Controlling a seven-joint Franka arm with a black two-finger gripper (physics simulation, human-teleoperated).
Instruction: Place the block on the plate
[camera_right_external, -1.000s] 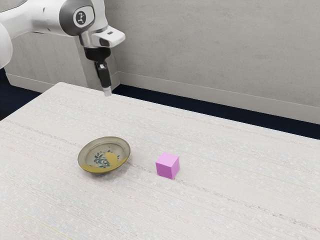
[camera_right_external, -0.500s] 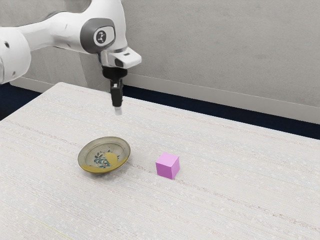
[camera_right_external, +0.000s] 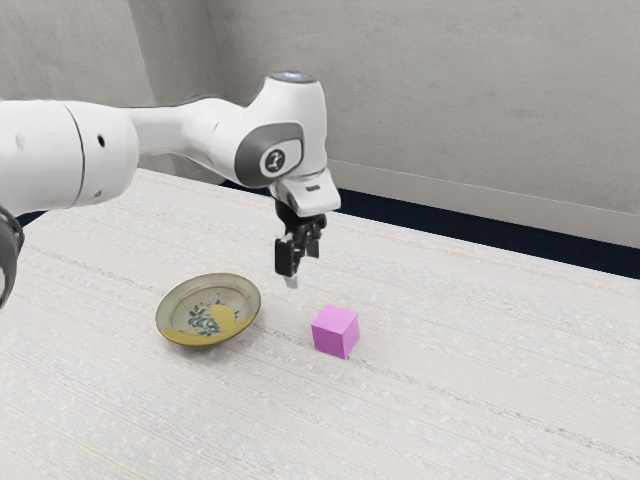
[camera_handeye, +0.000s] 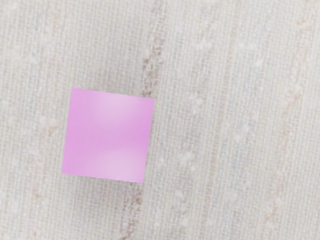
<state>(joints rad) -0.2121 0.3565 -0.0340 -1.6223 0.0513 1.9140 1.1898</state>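
1 pink block (camera_right_external: 335, 331) on the table (camera_right_external: 480, 400), apart from 1 plate (camera_right_external: 240, 299).
The gripper (camera_right_external: 302, 268) hangs above the table near the block, its 2 fingers released and spread. A strip of tabletop separates the block from the plate's rim, and in the wrist view cloth-like surface borders all 4 straight edges of the block's top.

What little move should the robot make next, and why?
I'd probably ease the open gripper down toward the pink block, lining its fingers up on either side. The fingers stand apart above the table, and the block sits on the tabletop beside the plate, so gripping it likely comes first.
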